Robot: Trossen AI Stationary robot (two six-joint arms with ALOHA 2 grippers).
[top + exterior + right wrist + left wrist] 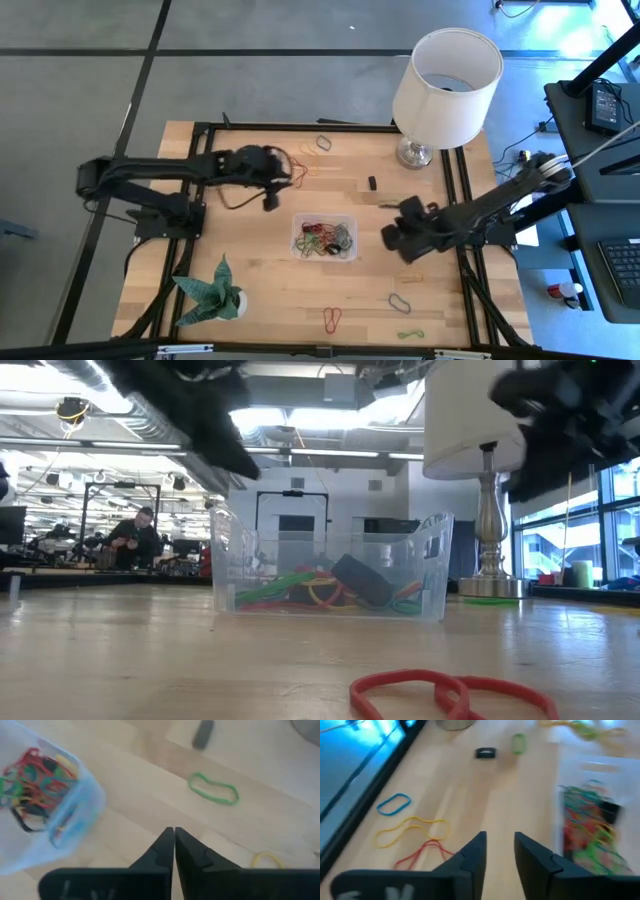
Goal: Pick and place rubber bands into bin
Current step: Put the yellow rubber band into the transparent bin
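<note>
Beside bin [325,237]: right claw [174,832] closed, empty; left claw [499,840] parted, empty; no writing legible.

We see a wooden table [260,290] with a dark frame, standing on a grey floor [80,90]. A lamp with a white lampshade [447,85] and a silver base [415,153] stands at the table's far right corner. A green potted plant [213,290] sits at the near left corner. In the low view, a person [133,538] sits at a desk in the room behind the table.
</note>
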